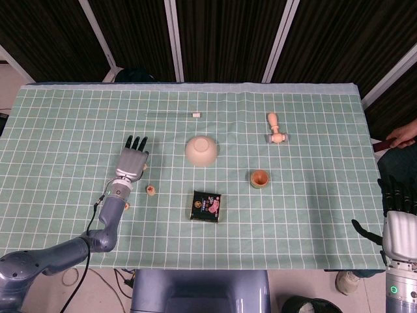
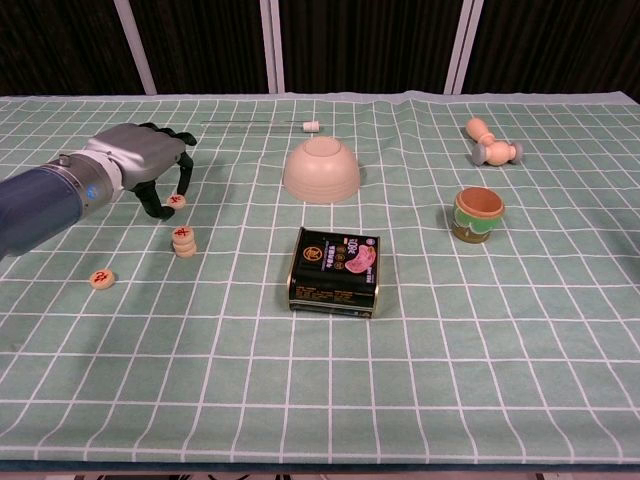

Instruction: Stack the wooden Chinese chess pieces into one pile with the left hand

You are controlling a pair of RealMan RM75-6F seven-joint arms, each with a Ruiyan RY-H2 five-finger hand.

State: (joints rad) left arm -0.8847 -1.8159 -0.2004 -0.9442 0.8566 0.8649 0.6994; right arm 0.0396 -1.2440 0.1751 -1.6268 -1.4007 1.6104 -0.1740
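Observation:
In the chest view my left hand (image 2: 140,165) arches over a single red-marked wooden chess piece (image 2: 176,201) at the left of the green cloth. Thumb and a fingertip pinch the piece from either side, low over the cloth. Just in front of it stands a short stack of chess pieces (image 2: 184,241). Another loose piece (image 2: 101,279) lies nearer the front left. From the head view the left hand (image 1: 132,163) sits behind the stack (image 1: 150,190). My right hand (image 1: 399,218) hangs off the table's right front corner, fingers spread and holding nothing.
An upturned beige bowl (image 2: 321,170) sits mid-table, with a dark food tin (image 2: 335,270) in front of it. A green-and-orange cup (image 2: 478,214) and a wooden mallet (image 2: 492,143) are on the right. A thin rod with a white tip (image 2: 310,126) lies at the back.

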